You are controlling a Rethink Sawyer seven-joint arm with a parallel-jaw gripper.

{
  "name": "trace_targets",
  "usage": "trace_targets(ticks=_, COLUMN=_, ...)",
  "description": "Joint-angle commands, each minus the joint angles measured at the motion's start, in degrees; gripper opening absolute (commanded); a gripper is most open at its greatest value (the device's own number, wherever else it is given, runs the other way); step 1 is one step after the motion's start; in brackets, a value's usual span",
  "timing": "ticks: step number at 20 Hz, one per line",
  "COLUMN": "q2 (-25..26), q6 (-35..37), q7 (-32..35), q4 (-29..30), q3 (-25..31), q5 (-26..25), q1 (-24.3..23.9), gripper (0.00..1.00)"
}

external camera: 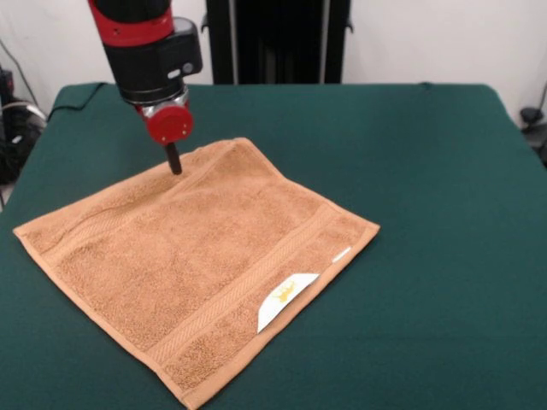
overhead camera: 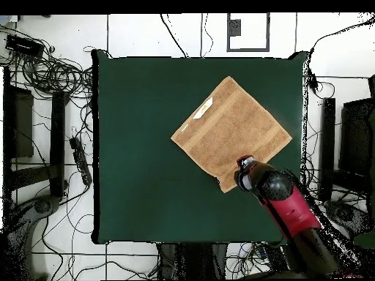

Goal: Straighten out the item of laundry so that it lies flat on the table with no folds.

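Note:
The orange-tan towel (external camera: 197, 265) lies spread out on the dark green table (external camera: 427, 171), turned like a diamond, with its border bands showing. Its white label with a yellow mark (external camera: 286, 301) is turned up at the near right edge. My gripper (external camera: 174, 162) points straight down and its thin black tip touches the towel close to the far edge, where a slight ridge runs. The tip shows as one narrow piece, shut. In the overhead view the towel (overhead camera: 231, 132) lies right of the table's (overhead camera: 139, 146) middle, and my arm (overhead camera: 275, 190) covers its edge nearest the base.
The towel's left corner (external camera: 19, 231) lies close to the table's left edge in the front view. Cables and stands (overhead camera: 51, 110) surround the table on the floor.

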Motion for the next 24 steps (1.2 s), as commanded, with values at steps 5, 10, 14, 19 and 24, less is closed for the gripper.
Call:
trace_targets(ticks=5, q2=5.7, q6=-6.7, q7=14.1, q4=3.8, q3=11.8, q5=3.1, q1=-1.3, gripper=0.00)
trace_targets(ticks=10, q2=6.8, q6=-7.4, q7=13.8, q4=3.4, q3=12.1, q5=2.7, q1=-1.8, gripper=0.00)
trace_targets(ticks=14, q2=8.0, q6=-7.5, q7=12.8, q4=2.1, q3=11.6, q5=2.3, q1=-2.4, gripper=0.00)
trace_targets(ticks=19, q2=8.5, q6=-7.4, q7=9.8, q4=1.2, q3=10.3, q5=-0.1, q1=-2.8, gripper=0.00)
trace_targets(ticks=24, q2=8.1, q6=-3.9, q7=3.9, q4=-2.8, q3=6.3, q5=-3.8, q1=-2.1, gripper=0.00)
